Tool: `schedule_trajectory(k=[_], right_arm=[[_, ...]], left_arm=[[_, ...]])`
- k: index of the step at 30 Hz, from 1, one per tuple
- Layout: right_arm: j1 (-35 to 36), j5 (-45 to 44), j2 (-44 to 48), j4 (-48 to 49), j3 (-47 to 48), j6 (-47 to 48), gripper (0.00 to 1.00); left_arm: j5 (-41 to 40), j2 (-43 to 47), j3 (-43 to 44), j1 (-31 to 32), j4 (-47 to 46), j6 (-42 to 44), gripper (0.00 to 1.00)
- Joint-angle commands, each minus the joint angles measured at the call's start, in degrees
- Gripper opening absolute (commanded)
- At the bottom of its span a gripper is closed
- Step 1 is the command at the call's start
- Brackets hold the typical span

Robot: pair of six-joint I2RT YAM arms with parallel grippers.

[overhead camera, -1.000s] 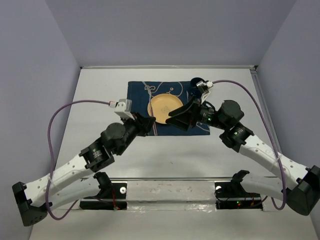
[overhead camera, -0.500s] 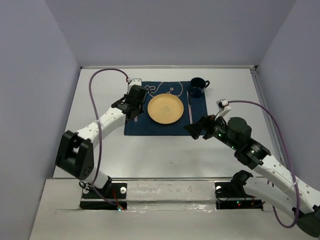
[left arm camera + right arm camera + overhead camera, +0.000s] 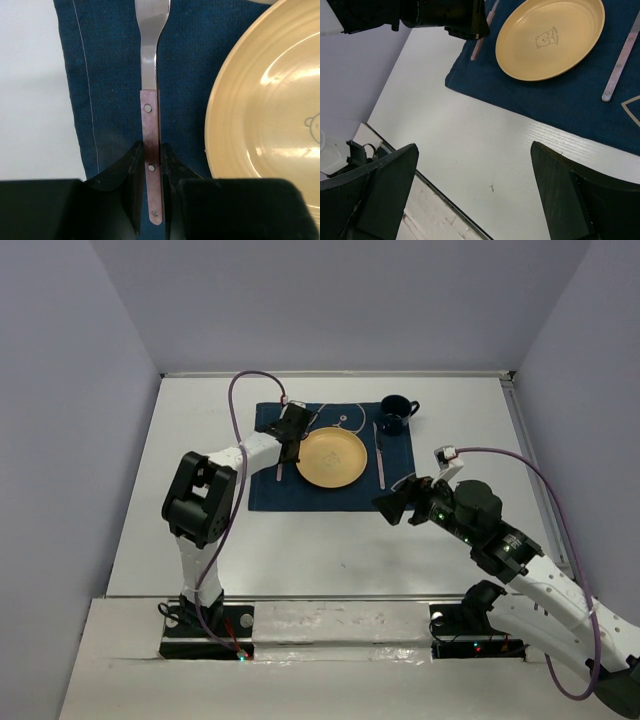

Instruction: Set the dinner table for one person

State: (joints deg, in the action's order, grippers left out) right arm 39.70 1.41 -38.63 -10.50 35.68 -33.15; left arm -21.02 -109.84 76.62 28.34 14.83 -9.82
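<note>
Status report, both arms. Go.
Left gripper shut on utensil, flat on placemat left of plate. Right gripper open, empty, over dinner table. Nothing blocking.

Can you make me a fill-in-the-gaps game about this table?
The plate is ____ in colour. The left end effector is shut on a utensil lying ____ of the plate. The mug stands at the mat's far ____ corner. The right end effector is ____ and holds nothing.
Missing words: yellow; left; right; open.
</note>
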Motion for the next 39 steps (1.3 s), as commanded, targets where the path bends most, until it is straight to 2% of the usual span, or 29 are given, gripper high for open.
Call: schedule_trajectory(k=[1, 20, 22, 23, 25, 26, 30, 31, 39], right_arm=[[-0.2, -0.9, 0.4, 0.5, -0.1, 1.1, 1.0], [-0.2, -1.0, -0.3, 0.7, 0.0, 0.9, 1.0], [-0.2, -1.1, -0.3, 0.8, 0.1, 0.8, 1.0], [-0.2, -1.0, -0.4, 0.7, 0.3, 0.7, 1.0], [-0.2, -0.8, -0.4, 0.7, 0.5, 0.8, 1.0], [-0.2, -0.8, -0.4, 0.7, 0.6, 0.7, 1.0], [-0.2, -0.9, -0.5, 0.4, 1.3, 1.0, 1.0], [-0.2, -1.1, -0.6, 0.2, 1.6, 1.1, 1.0], [-0.2, -3.2, -0.3, -4.3, 6.5, 1.7, 1.0]], left_arm=[[0.0, -0.4, 2.3, -1.0, -0.3, 1.1, 0.0], [0.6, -5.2, 4.7, -1.1, 4.9, -1.1, 0.01], [-0.2, -5.1, 4.7, -1.2, 5.2, -1.2, 0.18], [-0.2, -4.9, 4.7, -1.2, 5.3, -1.4, 0.35], [-0.3, -4.3, 4.9, -1.2, 5.8, -1.9, 0.47], [-0.2, -4.1, 4.9, -1.1, 5.9, -2.0, 0.58], [-1.4, -2.6, 6.2, -1.2, 7.6, -2.5, 0.83], [-1.7, -1.4, 6.9, -1.2, 8.4, -2.6, 0.99], [-1.8, 11.1, 11.4, -1.2, 9.6, -2.8, 0.99]])
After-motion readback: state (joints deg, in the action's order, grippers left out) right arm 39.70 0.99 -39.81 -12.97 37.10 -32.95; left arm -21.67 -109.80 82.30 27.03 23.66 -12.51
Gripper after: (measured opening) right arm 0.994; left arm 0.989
